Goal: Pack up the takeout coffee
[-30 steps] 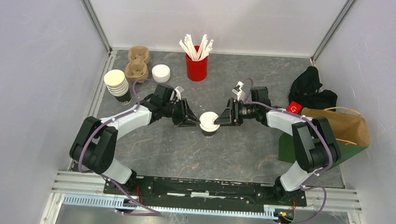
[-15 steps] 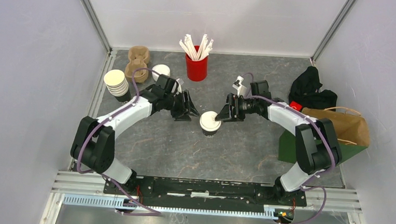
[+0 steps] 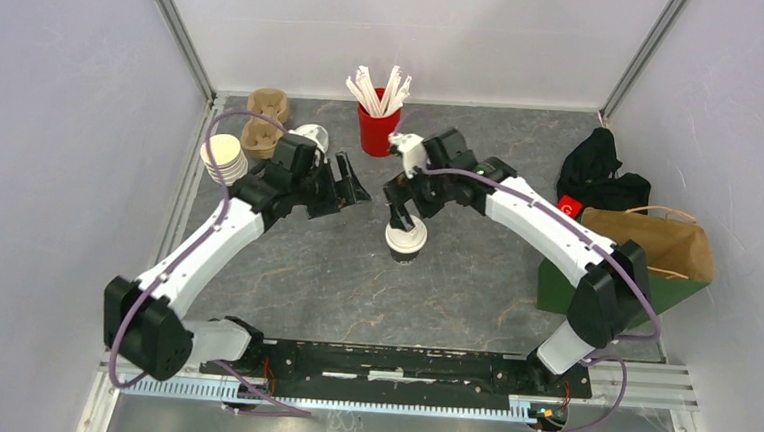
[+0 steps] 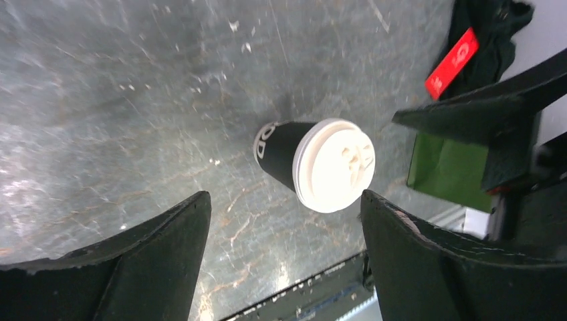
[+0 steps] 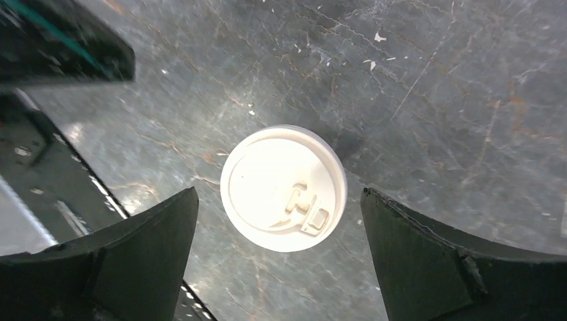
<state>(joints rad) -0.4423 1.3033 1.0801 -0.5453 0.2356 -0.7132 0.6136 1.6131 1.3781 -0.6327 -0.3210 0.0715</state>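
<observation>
One takeout coffee (image 3: 406, 240), a small black cup with a white sip lid, stands upright on the grey table at centre. My left gripper (image 3: 348, 187) hovers open to its upper left with nothing between the fingers. In the left wrist view the coffee (image 4: 327, 166) lies ahead of the open left gripper (image 4: 284, 197). My right gripper (image 3: 399, 214) hangs open just above and behind the cup, pointing down. In the right wrist view the lid (image 5: 283, 188) shows between the wide-spread fingers of the right gripper (image 5: 279, 194), well below them and untouched.
A red holder (image 3: 378, 132) with white sticks stands at the back. Cardboard cup carriers (image 3: 266, 119), a stack of lidless cups (image 3: 224, 158) and white lids (image 3: 313, 135) sit back left. A brown paper bag (image 3: 657, 243), green panel (image 3: 560, 287) and black cloth (image 3: 597, 167) lie right.
Both grippers have opened and let go of the cup. The left drew back up and left; the right rose and swung above and behind the cup. The cup stayed upright.
</observation>
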